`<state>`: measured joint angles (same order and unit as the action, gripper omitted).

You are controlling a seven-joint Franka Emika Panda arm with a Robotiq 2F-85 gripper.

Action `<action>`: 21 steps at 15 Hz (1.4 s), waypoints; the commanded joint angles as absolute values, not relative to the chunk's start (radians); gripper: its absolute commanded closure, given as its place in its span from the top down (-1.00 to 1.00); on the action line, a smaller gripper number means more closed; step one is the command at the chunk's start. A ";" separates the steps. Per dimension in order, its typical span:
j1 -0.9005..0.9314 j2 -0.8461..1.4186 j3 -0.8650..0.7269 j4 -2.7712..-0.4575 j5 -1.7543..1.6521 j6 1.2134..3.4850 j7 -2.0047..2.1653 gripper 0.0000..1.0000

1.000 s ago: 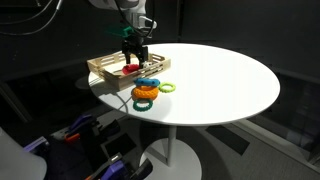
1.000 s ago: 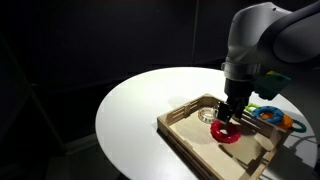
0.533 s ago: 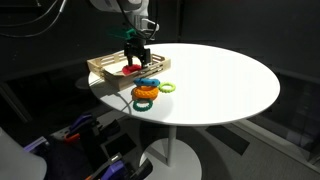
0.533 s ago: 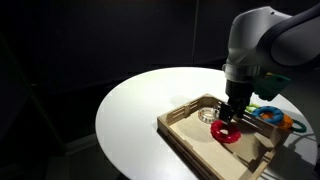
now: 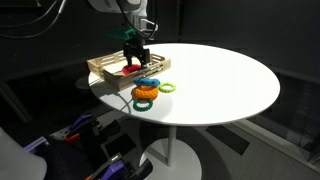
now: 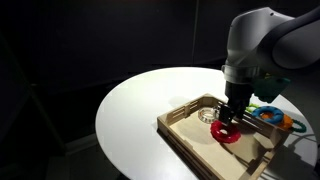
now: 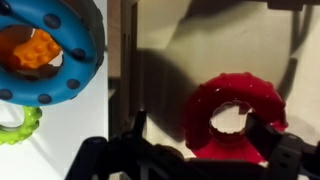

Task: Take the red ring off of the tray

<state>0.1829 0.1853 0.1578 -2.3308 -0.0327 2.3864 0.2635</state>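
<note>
- My gripper (image 7: pixel 200 140) hangs low inside the tray (image 7: pixel 165 45), fingers (image 7: pixel 135 130) spread wide and gripping nothing.
- One finger stands outside the red ring (image 7: pixel 205 110) and the other over its far side. I can't tell if they touch it.
- The red ring (image 6: pixel 227 134) lies flat on the tray (image 6: pixel 185 125) floor.
- The blue ring (image 7: pixel 85 40), orange ring (image 7: pixel 35 50) and green ring (image 7: pixel 20 128) sit outside the tray wall, on the white table (image 5: pixel 220 80).

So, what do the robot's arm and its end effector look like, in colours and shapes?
The arm has smooth, rounded, white-grey shells, with a darker band near the wrist. The end effector is black and narrower, with two thin angular fingers. No marking is readable, and a black cable loops down beside the wrist.
</note>
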 commanded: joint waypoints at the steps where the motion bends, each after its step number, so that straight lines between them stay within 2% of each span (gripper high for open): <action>1: 0.201 0.207 0.138 -2.313 -0.084 2.393 0.315 1.00; 7: 0.209 0.224 0.137 -2.303 -0.105 2.388 0.334 1.00; 8: 0.211 0.226 0.137 -2.302 -0.107 2.388 0.337 0.93; 9: 0.214 0.229 0.138 -2.298 -0.109 2.386 0.339 0.72; 10: 0.216 0.232 0.138 -2.296 -0.110 2.384 0.342 0.70; 11: 0.219 0.237 0.138 -2.294 -0.112 2.383 0.343 0.51; 14: 0.227 0.248 0.137 -2.287 -0.111 2.378 0.343 0.14; 19: 0.235 0.226 0.144 -2.273 -0.094 2.367 0.331 -0.77; 20: 0.234 0.220 0.146 -2.270 -0.084 2.362 0.324 -0.87; 21: 0.232 0.214 0.148 -2.267 -0.076 2.356 0.318 -0.80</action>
<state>0.2286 0.2300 0.1502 -2.2893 -0.0855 2.3862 0.3134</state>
